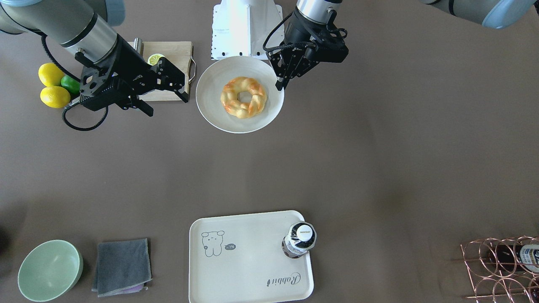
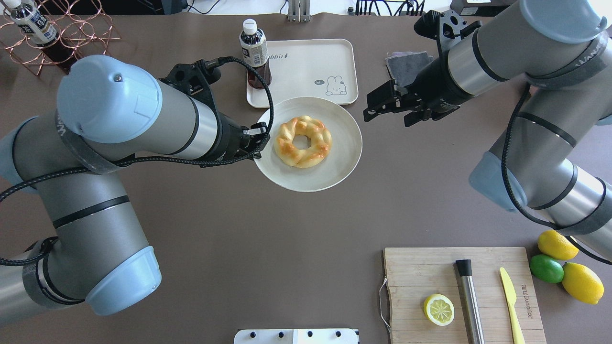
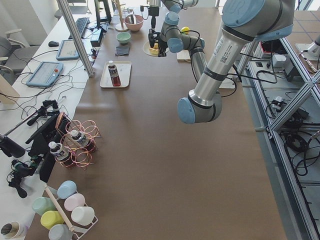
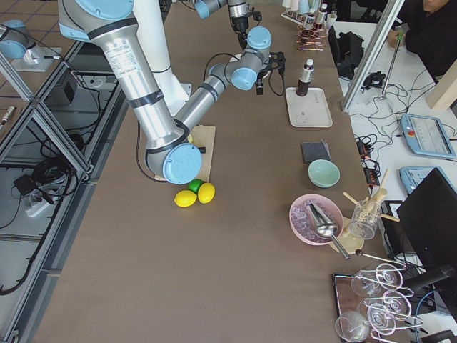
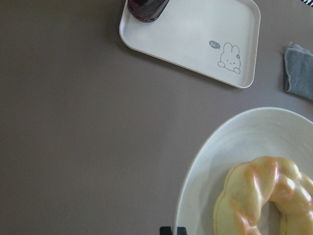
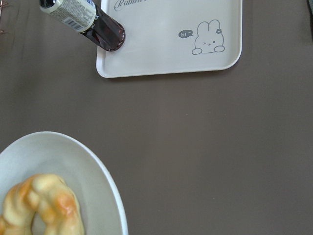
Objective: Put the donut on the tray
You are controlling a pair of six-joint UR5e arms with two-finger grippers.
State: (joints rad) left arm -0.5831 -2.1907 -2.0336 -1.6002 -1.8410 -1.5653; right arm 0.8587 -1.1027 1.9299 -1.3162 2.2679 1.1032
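The donut (image 1: 243,97) is a twisted golden ring with orange-brown patches, lying on a round white plate (image 1: 210,97) in mid-table; it also shows in the overhead view (image 2: 302,141). The cream tray (image 1: 252,261) with the rabbit drawing lies at the operators' side of the table, apart from the plate (image 2: 306,71). My left gripper (image 1: 279,86) is shut on the plate's rim beside the donut (image 2: 258,138). My right gripper (image 1: 168,107) is open and empty, hovering on the plate's other side (image 2: 386,119).
A dark drink bottle (image 1: 300,239) stands on a corner of the tray. A wooden cutting board (image 2: 430,277) holds a lemon half, a steel rod and a yellow knife. Lemons and a lime (image 2: 547,267), a grey cloth (image 1: 122,267), a green bowl (image 1: 49,269) and a copper wire rack (image 1: 501,269) sit around.
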